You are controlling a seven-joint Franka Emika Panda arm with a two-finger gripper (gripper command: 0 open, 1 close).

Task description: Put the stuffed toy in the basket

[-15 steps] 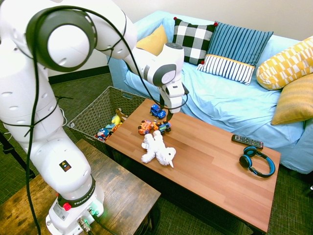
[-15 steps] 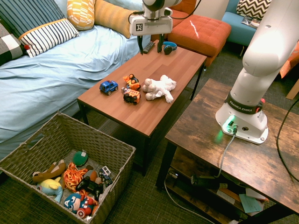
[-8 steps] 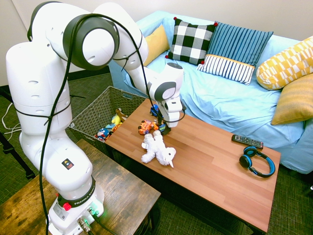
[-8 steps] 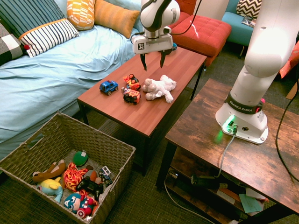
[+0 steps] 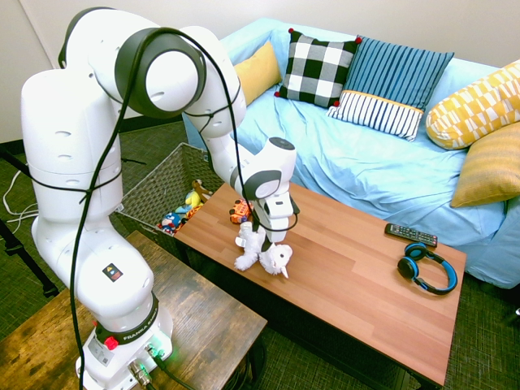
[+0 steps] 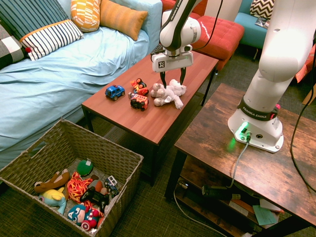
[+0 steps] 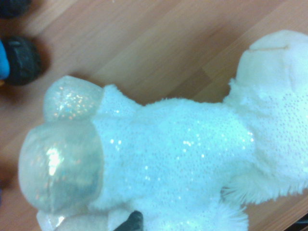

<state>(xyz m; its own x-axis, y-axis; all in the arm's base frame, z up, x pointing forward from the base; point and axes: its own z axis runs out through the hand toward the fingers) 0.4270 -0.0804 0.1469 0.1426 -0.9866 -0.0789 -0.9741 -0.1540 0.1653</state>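
Note:
The stuffed toy (image 5: 275, 257) is a white fluffy plush lying on its side on the wooden coffee table (image 5: 349, 276), close to the table's near edge. My gripper (image 6: 171, 81) hangs straight down over the toy's (image 6: 169, 94) middle, open, one finger on either side of its body, just above or touching the fur. In the wrist view the toy (image 7: 178, 154) fills the picture, with sparkly fur and shiny paw pads. The basket (image 6: 101, 146) stands on the floor off the table's end, away from the gripper (image 5: 264, 240), holding several toys.
A blue toy car (image 6: 114, 92) and two orange ones (image 6: 139, 101) sit right beside the plush. A remote (image 5: 410, 235) and blue headphones (image 5: 426, 270) lie at the table's other end. A blue sofa (image 5: 366, 162) with cushions runs along the far side.
The arm has swung from above the toy cars toward the table's near edge and come down, so the open gripper now straddles the plush. The toy has not moved.

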